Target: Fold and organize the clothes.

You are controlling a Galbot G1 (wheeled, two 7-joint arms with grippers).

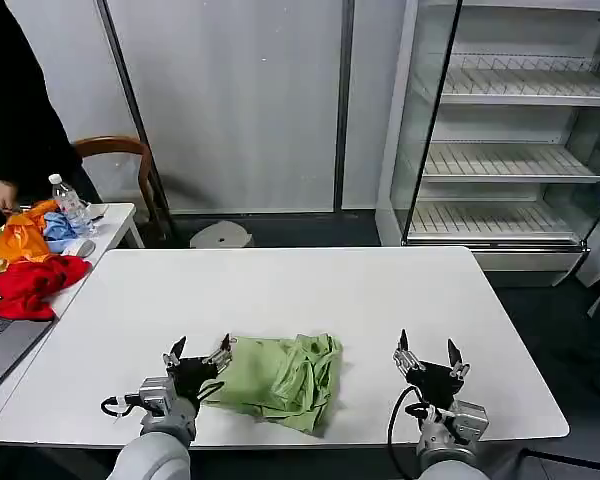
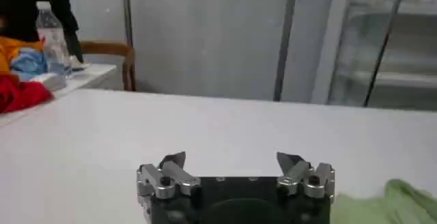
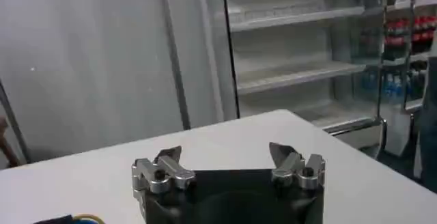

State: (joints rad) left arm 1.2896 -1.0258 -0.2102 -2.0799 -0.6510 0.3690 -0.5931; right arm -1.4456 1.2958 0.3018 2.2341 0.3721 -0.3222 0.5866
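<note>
Currently both tools gape: left tool (image 1: pixel 198 354) beside bunched T-shirt (image 1: pixel 280 378), right tool (image 1: pixel 427 353) apart; layers may snag.

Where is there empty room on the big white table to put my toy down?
The white table is bare across its far half, behind the green T-shirt, and on the right between the shirt and the open right gripper. It is crowded by the near edge, where the open left gripper sits beside the shirt.

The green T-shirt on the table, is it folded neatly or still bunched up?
Still partly bunched up: the green T-shirt lies on the white table, its left half smooth and its right half wrinkled.
</note>
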